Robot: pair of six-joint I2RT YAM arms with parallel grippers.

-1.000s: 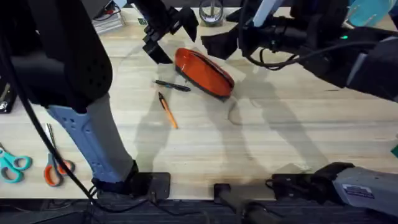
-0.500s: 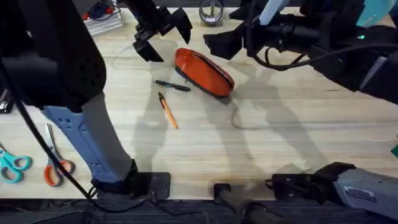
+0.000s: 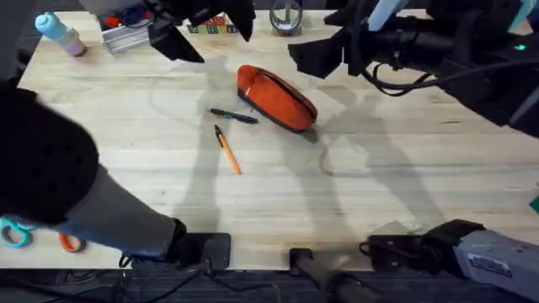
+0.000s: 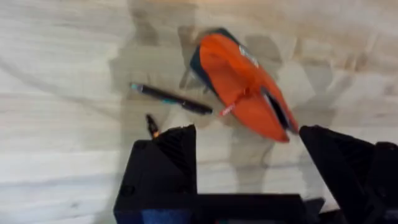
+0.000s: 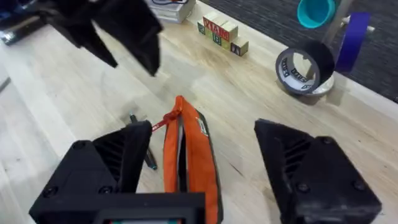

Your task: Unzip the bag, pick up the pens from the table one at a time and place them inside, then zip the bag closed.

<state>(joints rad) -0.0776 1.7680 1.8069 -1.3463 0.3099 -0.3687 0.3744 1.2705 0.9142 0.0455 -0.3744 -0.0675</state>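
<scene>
Fingers of the left gripper [image 4: 249,180] and right gripper [image 5: 205,168] are spread, empty. Bag [image 3: 276,98] is partly unzipped; black pen [image 3: 234,116] and orange pen [image 3: 227,151] are located outside it on the table [image 3: 379,185].

Your orange bag [image 3: 276,98] lies diagonally on the light wood counter [image 3: 379,168], dark zipper edge up, small pull tab at one end. Black pen [image 3: 234,116] lies flat just beside it, apart from the orange pen [image 3: 227,151], which is angled nearer the counter's front edge.
</scene>
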